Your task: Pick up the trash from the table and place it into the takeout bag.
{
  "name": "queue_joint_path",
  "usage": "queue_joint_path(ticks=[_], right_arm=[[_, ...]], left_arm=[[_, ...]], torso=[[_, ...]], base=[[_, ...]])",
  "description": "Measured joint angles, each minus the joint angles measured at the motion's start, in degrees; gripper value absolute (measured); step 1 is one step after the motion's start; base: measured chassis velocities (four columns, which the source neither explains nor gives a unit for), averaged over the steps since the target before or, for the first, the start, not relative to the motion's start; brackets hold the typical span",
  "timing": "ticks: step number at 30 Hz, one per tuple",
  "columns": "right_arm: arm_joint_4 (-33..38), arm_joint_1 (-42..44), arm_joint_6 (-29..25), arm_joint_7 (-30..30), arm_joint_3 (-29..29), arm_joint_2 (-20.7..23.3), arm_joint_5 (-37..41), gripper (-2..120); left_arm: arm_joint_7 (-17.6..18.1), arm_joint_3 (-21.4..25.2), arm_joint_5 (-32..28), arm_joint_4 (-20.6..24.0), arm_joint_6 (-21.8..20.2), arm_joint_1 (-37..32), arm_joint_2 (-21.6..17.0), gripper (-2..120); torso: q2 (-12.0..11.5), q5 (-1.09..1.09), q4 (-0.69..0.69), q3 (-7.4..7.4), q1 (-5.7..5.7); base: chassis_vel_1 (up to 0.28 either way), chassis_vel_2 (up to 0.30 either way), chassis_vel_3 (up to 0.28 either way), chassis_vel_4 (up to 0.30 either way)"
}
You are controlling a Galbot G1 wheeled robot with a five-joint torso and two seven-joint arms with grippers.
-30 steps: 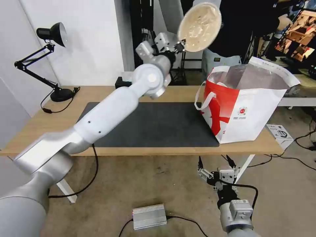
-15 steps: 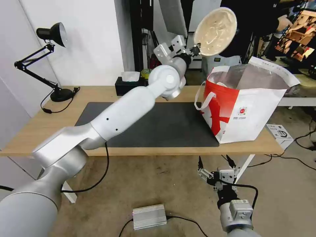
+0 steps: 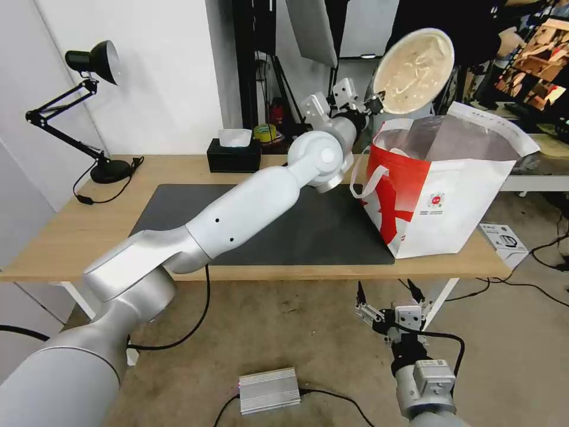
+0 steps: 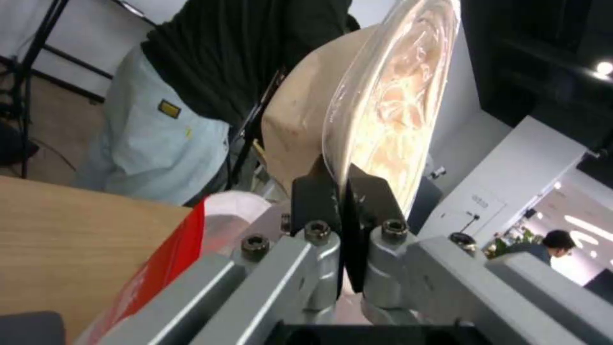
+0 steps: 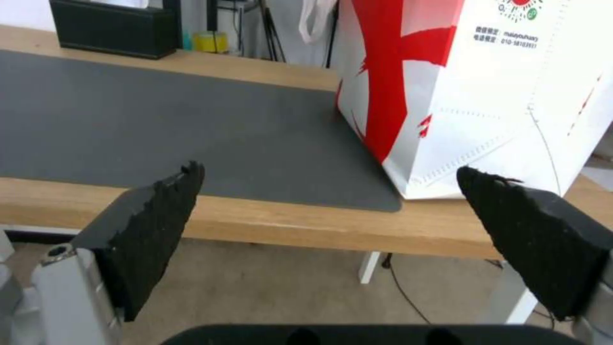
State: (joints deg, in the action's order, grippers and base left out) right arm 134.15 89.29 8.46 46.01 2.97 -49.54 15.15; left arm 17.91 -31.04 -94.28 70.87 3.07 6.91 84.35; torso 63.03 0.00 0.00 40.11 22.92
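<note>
**Left gripper pinches the bowl by its rim above the bag**

Left gripper (image 3: 374, 104) is clamped on the rim of the tan bowl (image 3: 414, 71), its two black fingers (image 4: 319, 196) pressed together over the thin edge. We carry the bowl tipped almost on its side, clear of the table (image 3: 71, 219) and just over the near left lip of the takeout bag (image 3: 450, 190), not yet inside the mouth.

Going left to right, our left arm reaches from the shoulder diagonally across the dark mat (image 3: 332, 231), elbow bent over it, wrist lifted high at the bag's edge. Our right gripper (image 3: 389, 308) hangs parked low in front of the table, its pads (image 5: 153, 215) spread wide and holding nothing.

We judge the main risk to be the grip itself: a pinch on one thin edge of a tilted bowl could let it pivot or slip, and it would then fall outside the bag. The bowl is wide, so if we let go too near the lip it could catch there or on the loop handle (image 3: 364, 175) and tip the bag's soft wall
</note>
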Motion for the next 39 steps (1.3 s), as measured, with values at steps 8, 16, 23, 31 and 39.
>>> queue_joint_path(ticks=[8,16,23,31,39], right_arm=[[0.0,0.0,0.0,0.0,0.0,0.0,0.0,100],[0.0,0.0,0.0,0.0,0.0,0.0,0.0,100],[0.0,0.0,0.0,0.0,0.0,0.0,0.0,100],[0.0,0.0,0.0,0.0,0.0,0.0,0.0,100],[0.0,0.0,0.0,0.0,0.0,0.0,0.0,100]], left_arm=[[-0.67,-1.86,1.95,-1.15,-0.26,0.03,0.58,0],[-1.7,-4.35,4.51,-2.54,-2.27,0.11,0.18,0],[-4.06,-6.84,6.67,-4.44,-2.61,0.9,0.25,0],[-5.05,-8.52,9.56,-6.53,-2.92,1.38,0.81,0],[-9.86,-10.21,11.87,-8.15,-3.73,1.56,0.83,0]], torso=[[0.0,0.0,0.0,0.0,0.0],[0.0,0.0,0.01,0.0,0.0],[-0.01,0.0,0.0,0.0,0.0],[-0.01,0.0,0.01,0.0,0.0],[-0.01,-0.01,0.01,0.0,0.0]], base=[[0.0,0.0,0.0,0.0],[0.0,0.0,0.0,0.0],[0.0,0.0,0.0,0.0],[0.0,0.0,0.0,0.0],[0.0,0.0,0.0,0.0]])
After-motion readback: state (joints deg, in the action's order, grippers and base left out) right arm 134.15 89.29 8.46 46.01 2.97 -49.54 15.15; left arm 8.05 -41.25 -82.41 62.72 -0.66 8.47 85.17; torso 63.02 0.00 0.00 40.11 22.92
